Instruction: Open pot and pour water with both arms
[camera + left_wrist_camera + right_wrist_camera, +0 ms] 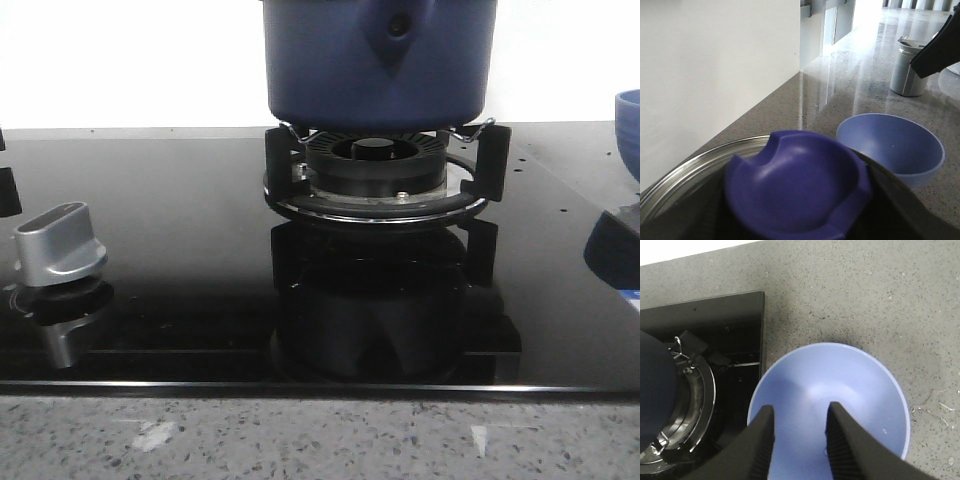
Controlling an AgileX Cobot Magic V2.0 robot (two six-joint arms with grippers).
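Observation:
The dark navy pot (380,60) stands on the gas burner (375,165), its top out of the front view. In the left wrist view the pot's glass lid shows its steel rim (685,170) and its large navy knob (795,185). The knob fills the space between the jaws of my left gripper (797,215), with dark finger shapes close on both sides. My right gripper (800,407) is open and empty, hovering above the lighter blue bowl (840,385). The pot's side also shows in the right wrist view (652,390).
The blue bowl sits on the grey stone counter right of the black glass hob (150,250), (630,125), (895,145). A silver stove knob (60,245) is at the front left. A metal canister (910,70) stands farther along the counter. A white wall runs behind.

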